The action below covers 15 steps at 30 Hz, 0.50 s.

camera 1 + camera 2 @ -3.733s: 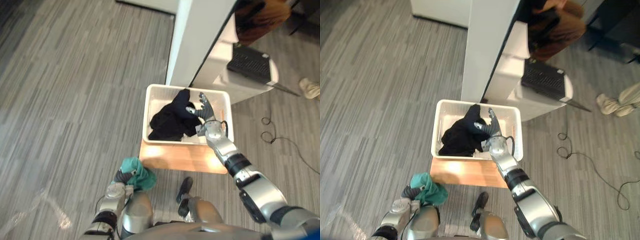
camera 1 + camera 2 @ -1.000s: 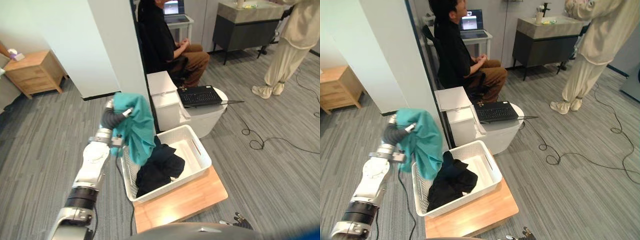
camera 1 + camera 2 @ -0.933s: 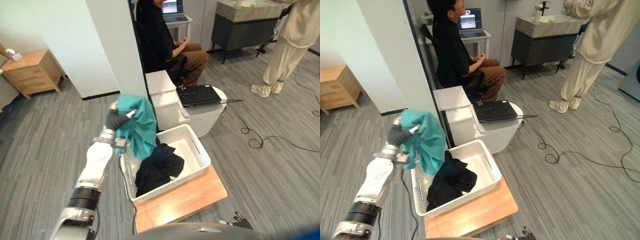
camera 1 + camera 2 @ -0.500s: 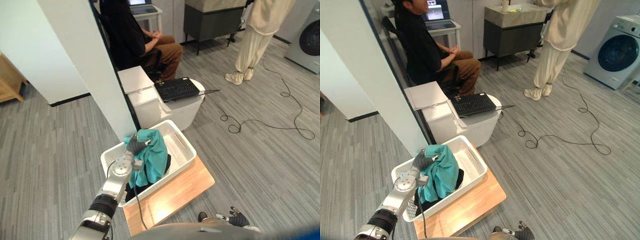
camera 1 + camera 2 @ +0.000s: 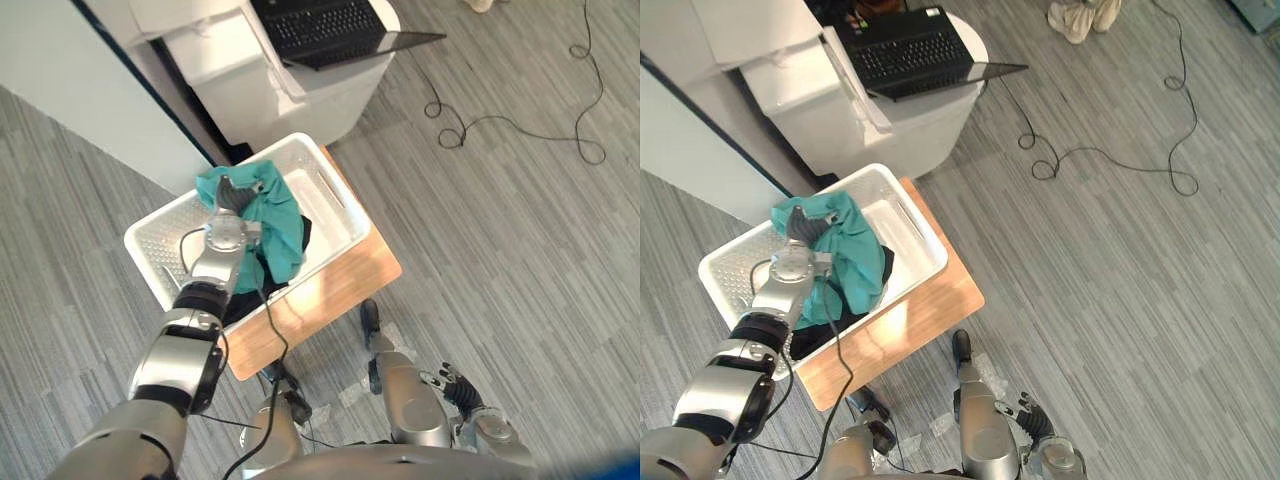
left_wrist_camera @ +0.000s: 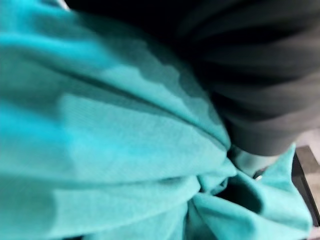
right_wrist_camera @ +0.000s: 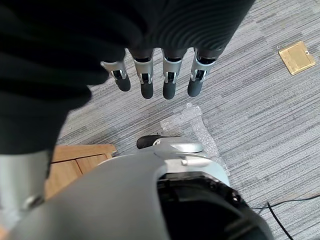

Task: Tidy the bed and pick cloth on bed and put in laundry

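Observation:
A teal cloth (image 5: 272, 225) lies in the white laundry basket (image 5: 342, 196), spread over a dark garment (image 5: 303, 232). My left hand (image 5: 229, 203) reaches into the basket from the near side, its fingers curled into the teal cloth's far edge. In the left wrist view the bunched teal cloth (image 6: 100, 150) sits right against the hand's dark cover. My right hand (image 5: 457, 386) hangs low at my side, away from the basket. The right wrist view shows its fingers (image 7: 168, 82) straight over the floor, holding nothing.
The basket stands on a low wooden platform (image 5: 345, 286). Behind it are a white cabinet (image 5: 280, 85) carrying a black laptop (image 5: 322, 20) and a white partition wall (image 5: 70, 70). A thin cable (image 5: 500, 128) loops on the grey floor at the right.
The camera has tipped down towards the basket. My left hand has moved into the basket and the teal cloth now rests on the dark garment.

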Tool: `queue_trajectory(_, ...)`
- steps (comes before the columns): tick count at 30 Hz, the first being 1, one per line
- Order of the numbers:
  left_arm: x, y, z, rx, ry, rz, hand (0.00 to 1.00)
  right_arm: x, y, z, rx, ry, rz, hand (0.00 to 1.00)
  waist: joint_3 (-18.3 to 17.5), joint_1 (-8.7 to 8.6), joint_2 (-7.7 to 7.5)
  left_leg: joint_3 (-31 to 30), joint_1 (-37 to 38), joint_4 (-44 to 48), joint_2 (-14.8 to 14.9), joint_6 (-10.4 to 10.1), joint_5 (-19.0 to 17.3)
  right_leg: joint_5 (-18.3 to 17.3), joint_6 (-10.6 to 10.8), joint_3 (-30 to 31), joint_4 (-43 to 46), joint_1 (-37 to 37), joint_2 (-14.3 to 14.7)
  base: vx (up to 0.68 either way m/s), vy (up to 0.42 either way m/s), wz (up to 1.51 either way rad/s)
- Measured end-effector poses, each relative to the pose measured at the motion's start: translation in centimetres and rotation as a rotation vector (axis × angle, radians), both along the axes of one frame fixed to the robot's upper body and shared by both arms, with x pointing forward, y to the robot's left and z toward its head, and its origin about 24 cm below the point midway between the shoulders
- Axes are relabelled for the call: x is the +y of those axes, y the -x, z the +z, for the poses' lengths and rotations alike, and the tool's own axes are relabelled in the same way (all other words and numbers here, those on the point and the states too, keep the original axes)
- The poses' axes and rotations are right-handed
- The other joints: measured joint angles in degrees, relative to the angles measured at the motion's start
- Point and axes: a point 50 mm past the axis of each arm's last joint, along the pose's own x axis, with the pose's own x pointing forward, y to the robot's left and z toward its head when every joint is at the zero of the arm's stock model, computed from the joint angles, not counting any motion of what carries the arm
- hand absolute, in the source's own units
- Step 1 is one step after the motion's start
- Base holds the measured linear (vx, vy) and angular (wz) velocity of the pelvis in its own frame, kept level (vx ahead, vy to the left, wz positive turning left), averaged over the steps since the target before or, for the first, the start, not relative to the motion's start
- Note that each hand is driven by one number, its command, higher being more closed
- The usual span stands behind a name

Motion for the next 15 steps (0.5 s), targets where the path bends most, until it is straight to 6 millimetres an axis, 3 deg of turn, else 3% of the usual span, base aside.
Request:
queue_trajectory(5, -2.5, -0.3, -1.0, 0.075, 0.100, -0.102, 0.00, 0.4, -0.2, 0.9, -0.070, -0.019, 0.033, 0.00, 0.1, 1.08, 0.10, 1.4, -0.7, 0.4, 0.5, -0.1, 0.1, 0.1, -0.1, 0.0, 0.2, -0.8, 0.1, 0.01, -0.015, -0.01)
queue_trajectory(10, -3.4, -0.1, -2.1, 0.111, 0.235, -0.160, 0.00, 0.6, -0.6, 1.4, -0.100, -0.020, 0.049, 0.00, 0.0, 2.06, 0.16, 1.4, -0.3, 2.0, 0.6, -0.1, 0.1, 0.1, -0.1, -0.1, 0.2, 0.5, -0.5, -0.01, -0.017, 0.05)
queue_trajectory(15, -3.1, 1.6, -4.6, 0.128, 0.302, -0.159, 0.00, 0.4, -0.4, 1.2, -0.076, -0.012, 0.043, 0.00, -0.4, 2.08, 1.08, 1.1, 3.5, 2.2, 0.4, -0.1, 0.1, -0.3, -0.5, -1.1, 0.1, 4.6, -0.3, -0.03, -0.009, 0.04)
